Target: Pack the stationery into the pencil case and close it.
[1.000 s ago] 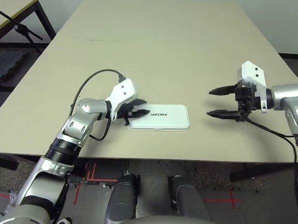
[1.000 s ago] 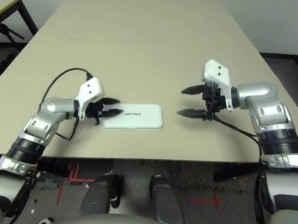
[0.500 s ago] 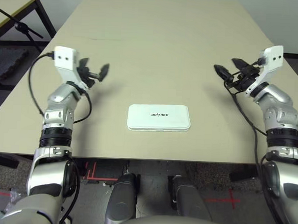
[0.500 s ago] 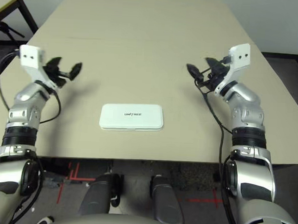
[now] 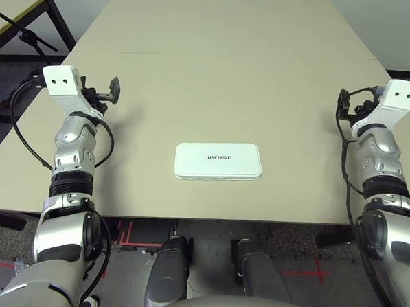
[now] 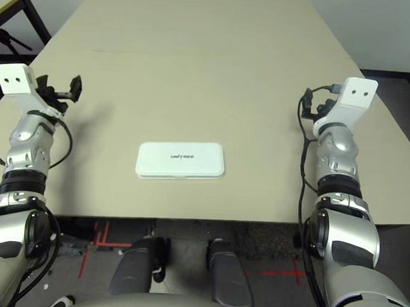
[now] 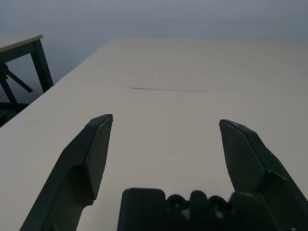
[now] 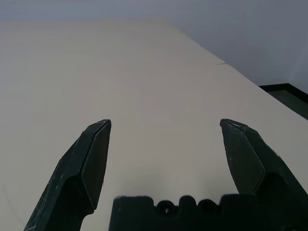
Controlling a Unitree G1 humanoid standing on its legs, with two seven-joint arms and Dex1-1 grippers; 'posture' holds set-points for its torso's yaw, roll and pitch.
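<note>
The pencil case is a flat white case with dark print on its lid, lying shut near the table's front edge, midway between my arms. No stationery is in view. My left gripper is raised at the table's left side, well away from the case, open with nothing between its fingers. At the right side my right gripper is also lifted, open and empty, its fingers pointing across the bare tabletop. In the head views the left gripper and the right gripper stand about level with each other.
The beige table has a thin seam across its far half. A second table with black legs stands beyond the left edge. Black cables loop off both forearms. The floor drops away at the right edge.
Both arms have drawn back from the case and swung outward to the table's sides. The left gripper has left the case's left end. The case has not moved.
</note>
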